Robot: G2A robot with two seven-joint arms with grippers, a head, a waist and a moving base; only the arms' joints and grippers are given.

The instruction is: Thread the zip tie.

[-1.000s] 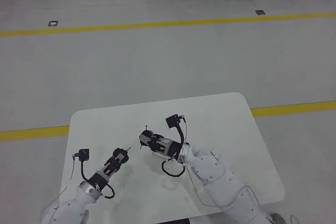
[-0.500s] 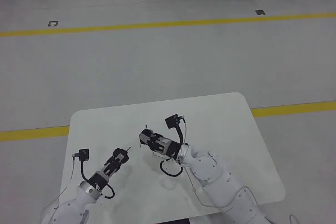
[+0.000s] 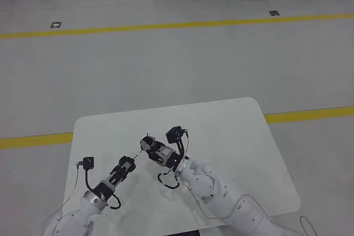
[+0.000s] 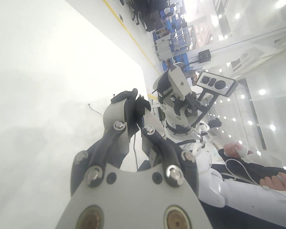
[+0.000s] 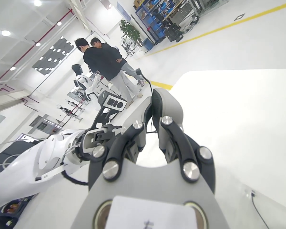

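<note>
Well, over the table (image 3: 236, 124) the right gripper (image 3: 144, 142) and left gripper (image 3: 131, 159) sit tip to tip, just apart, both pairs of jaws closed. Threading cleanly, I judge, calls for a slow, small approach, the free end lined up squarely on the head's slot and both grips firm so nothing twists. Each pair pinches a thin black strip, which I take for the two ends of the zip tie (image 5: 139, 71). It pokes out past the right fingertips. On the left it runs back between the fingers toward the wrist.
</note>
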